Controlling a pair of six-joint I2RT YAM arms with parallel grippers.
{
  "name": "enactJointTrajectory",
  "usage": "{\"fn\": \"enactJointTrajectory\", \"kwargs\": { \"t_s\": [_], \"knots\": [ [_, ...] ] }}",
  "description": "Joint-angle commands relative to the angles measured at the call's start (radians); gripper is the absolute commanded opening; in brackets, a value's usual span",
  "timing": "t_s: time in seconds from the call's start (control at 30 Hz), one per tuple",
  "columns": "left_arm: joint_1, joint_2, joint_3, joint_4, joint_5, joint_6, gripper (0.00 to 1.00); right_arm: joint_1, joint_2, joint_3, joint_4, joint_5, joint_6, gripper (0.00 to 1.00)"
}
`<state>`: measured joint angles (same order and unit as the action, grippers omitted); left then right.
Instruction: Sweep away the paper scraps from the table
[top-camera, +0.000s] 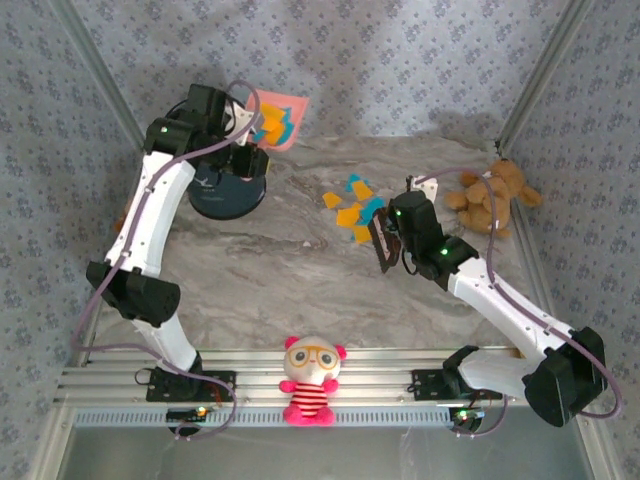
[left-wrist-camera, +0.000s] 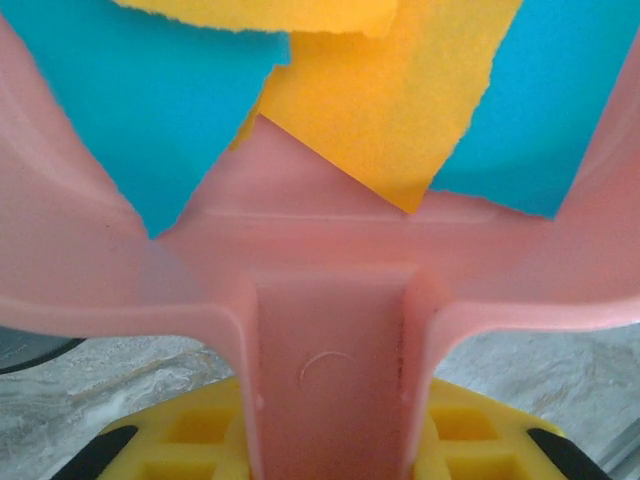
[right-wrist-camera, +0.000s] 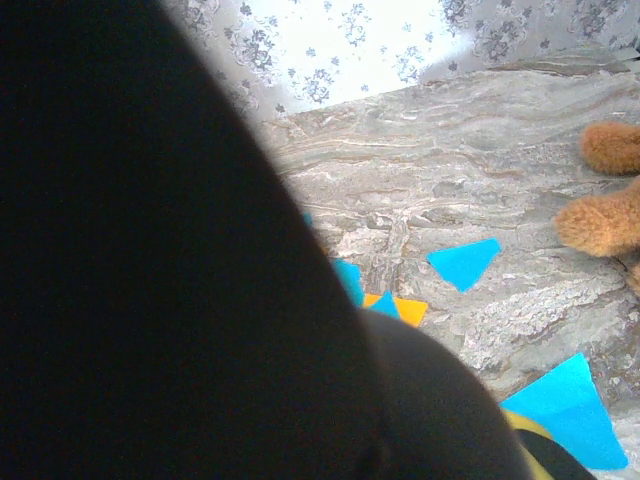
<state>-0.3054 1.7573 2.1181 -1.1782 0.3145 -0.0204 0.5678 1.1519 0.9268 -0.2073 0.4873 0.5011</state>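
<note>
Robot test cell, lab-type. Evidence: left arm (top-camera: 160, 200) and right arm (top-camera: 500, 300) bolted to alu rail (top-camera: 250, 380) at 6 o'clock; marbled table (top-camera: 300, 280) boxed by floral-print walls (top-camera: 400, 60) w/ alu corner posts (top-camera: 540, 70) at 11 and 1 o'clock.

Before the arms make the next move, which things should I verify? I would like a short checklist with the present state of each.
1. Left claw shut on dustpan handle: ok.
2. Paper scraps lying in the dustpan: ok.
3. Dustpan right over the dark bin: cannot tell.
4. Table free of scraps: not ok, several lie near the right claw.
5. Teddy bear apart from those scraps: ok.
</note>
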Motion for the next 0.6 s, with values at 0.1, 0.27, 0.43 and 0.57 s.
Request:
{"fn": "enactJointTrajectory", "kwargs": {
  "t_s": [0.1,0.27,0.43,0.57],
  "knots": [
    [0.092,0.022,0.049,0.066,0.112,-0.171,0.0,-0.008,-0.027,0.011,-0.002,0.018,-0.004,0.0],
    [0.141,0.039,0.066,0.112,0.194,-0.243,0.0,-0.01,-0.027,0.015,0.0,0.014,-0.003,0.0],
    [0.173,0.053,0.065,0.164,0.249,-0.326,0.0,-0.01,-0.029,0.015,-0.002,0.014,-0.002,0.0],
    [0.208,0.063,0.048,0.235,0.299,-0.424,0.0,-0.01,-0.032,0.017,0.0,0.014,0.001,0.0]
  ]
}}
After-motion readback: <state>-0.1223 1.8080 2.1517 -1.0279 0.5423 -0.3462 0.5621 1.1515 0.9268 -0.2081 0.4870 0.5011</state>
